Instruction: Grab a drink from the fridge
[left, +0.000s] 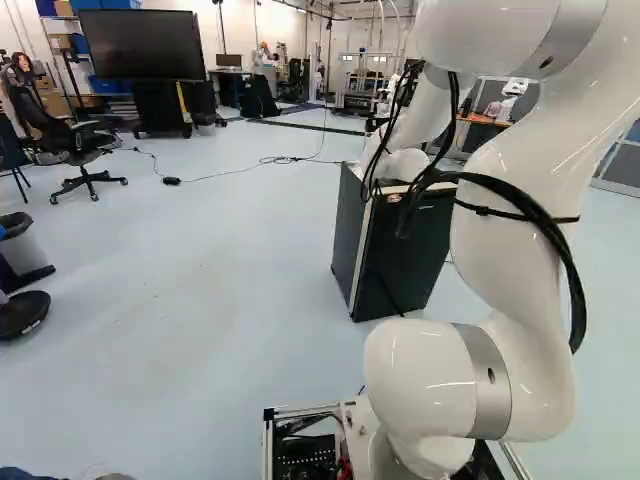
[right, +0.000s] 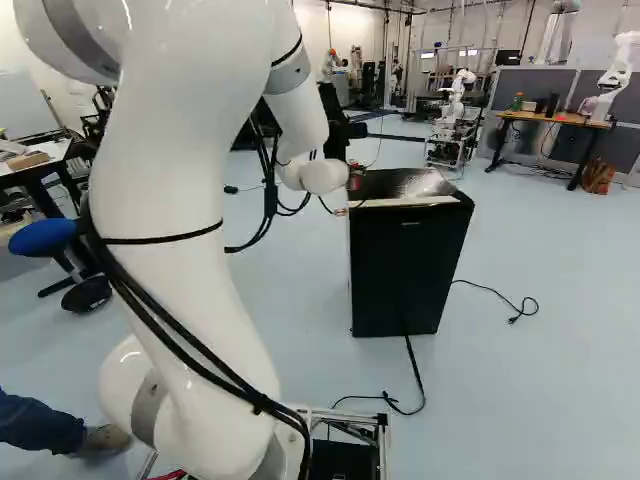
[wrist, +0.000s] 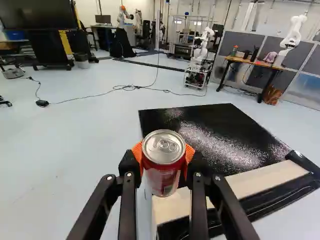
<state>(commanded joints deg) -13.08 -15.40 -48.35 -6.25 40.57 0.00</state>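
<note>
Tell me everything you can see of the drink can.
The can is a small cylinder with a shiny, silvery, metal-looking lid. Its pull tab lies flat, so it looks unopened. The side is red with paler markings. It stands upright, gripped from two sides between the orange pads of the tool, near the fridge's top edge; whether directly over it, I cannot tell.

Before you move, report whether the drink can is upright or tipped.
Upright: the red drink can, gripped in the end effector, has its silver lid and pull tab facing up.
</note>
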